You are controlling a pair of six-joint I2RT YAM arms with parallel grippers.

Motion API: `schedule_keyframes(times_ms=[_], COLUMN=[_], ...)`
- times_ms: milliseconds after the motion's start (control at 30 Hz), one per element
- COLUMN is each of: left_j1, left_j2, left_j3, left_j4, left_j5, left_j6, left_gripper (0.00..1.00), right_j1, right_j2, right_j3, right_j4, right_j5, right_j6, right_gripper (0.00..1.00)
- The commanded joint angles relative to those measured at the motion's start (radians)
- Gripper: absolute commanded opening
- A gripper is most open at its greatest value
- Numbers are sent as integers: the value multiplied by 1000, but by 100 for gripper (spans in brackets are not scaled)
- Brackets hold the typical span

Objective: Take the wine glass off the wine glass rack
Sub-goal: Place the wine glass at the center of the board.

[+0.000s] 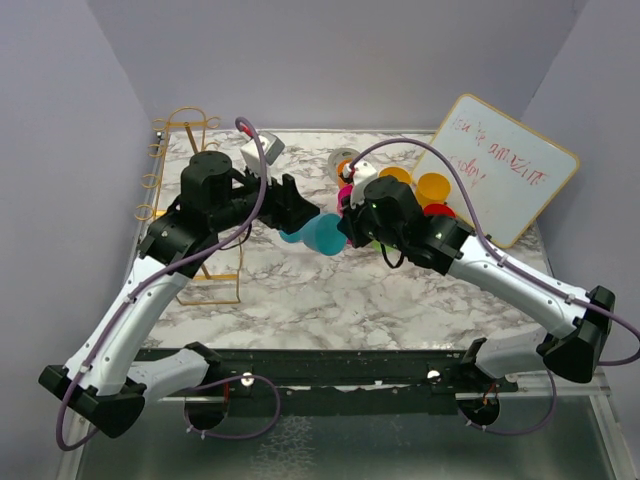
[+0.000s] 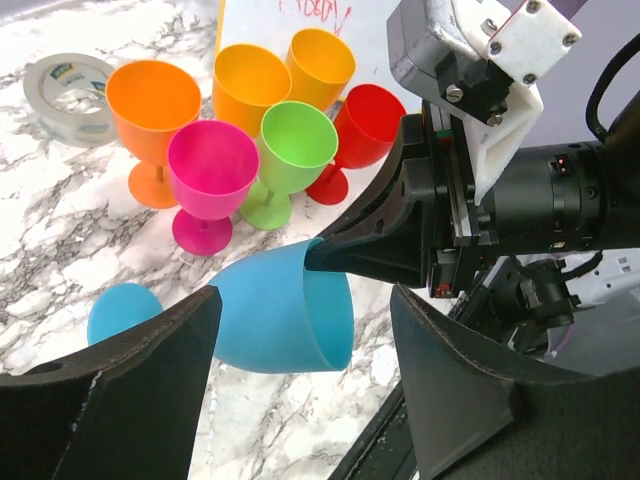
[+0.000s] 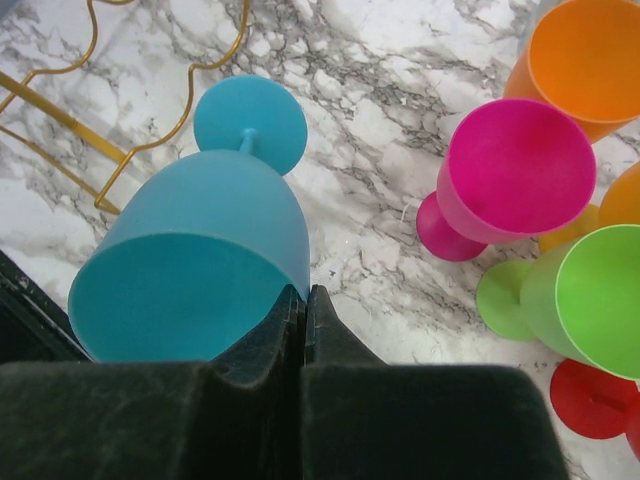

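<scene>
A blue wine glass (image 1: 322,235) hangs tipped on its side over the marble table, off the rack. My right gripper (image 3: 303,292) is shut on the rim of the wine glass (image 3: 200,260), one finger inside the bowl and one outside. My left gripper (image 2: 305,300) stands open, its fingers still short of the wine glass's (image 2: 280,315) bowl. The right gripper (image 2: 340,255) shows just above the rim there. The gold wire wine glass rack (image 1: 215,301) stands at the table's left, behind my left arm; part of its base (image 3: 70,120) lies to the left of the glass's foot.
A cluster of upright plastic glasses stands right of centre: orange (image 2: 152,100), yellow (image 2: 250,85), pink (image 2: 210,170), green (image 2: 297,140) and red (image 2: 365,120). A tape roll (image 2: 68,83) lies behind them. A whiteboard (image 1: 505,170) leans at the back right.
</scene>
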Motion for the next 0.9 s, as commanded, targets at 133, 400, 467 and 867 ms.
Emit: schedule_keyframes(times_ms=[133,400,467,867], left_j1=[-29,-72,-89,-141], left_j2=[15,42,53,92], left_j3=[-29,-79,-89,-104], left_j4=[-35,-45,-58,-80], left_j5=[39,44,9,-114], left_j6=[27,26,26,40], left_gripper=[70,67,66,66], right_j1=[4,5,5,5], right_j2=[34,76,77,88], right_j3=[93,138,146,189], right_j4=[-156,-235,-254,-462], right_j5=[-83,-73,-52,17], right_j6=[-9,-24,-24,-54], right_gripper=[1,0,1,1])
